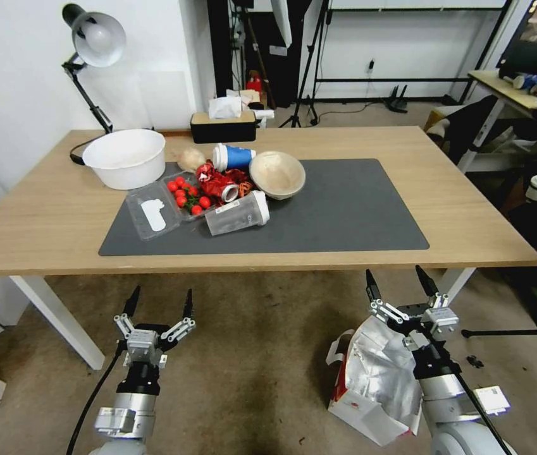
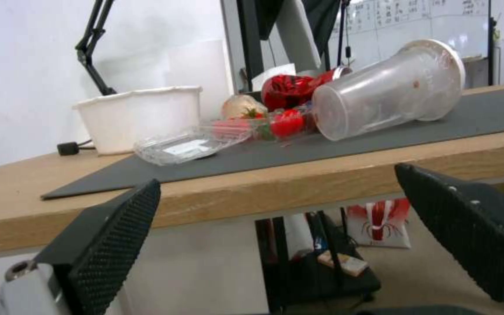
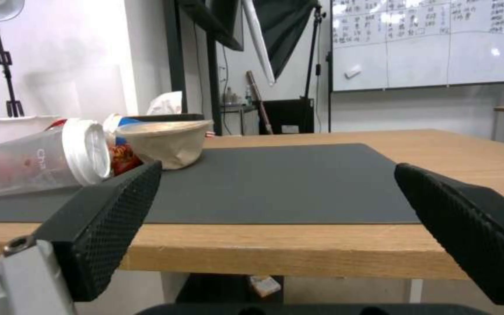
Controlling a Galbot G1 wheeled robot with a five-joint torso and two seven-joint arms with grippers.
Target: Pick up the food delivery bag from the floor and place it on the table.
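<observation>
The food delivery bag lies tipped on the carpeted floor at the lower right, in front of the table. Its silver foil lining faces up, a red side panel shows, and a white strap handle hangs at its left. My right gripper is open above the bag, fingers pointing up toward the table edge, touching nothing. Over bare floor to the left, my left gripper is open and holds nothing. The light-wood table carries a dark grey mat. Both wrist views look across the table edge between open fingers.
Litter sits on the mat's left half, beside a white bowl on the bare wood: a clamshell of tomatoes, a tipped clear cup, a blue cup, a paper bowl. A tissue box and lamp stand behind. White table legs flank the floor.
</observation>
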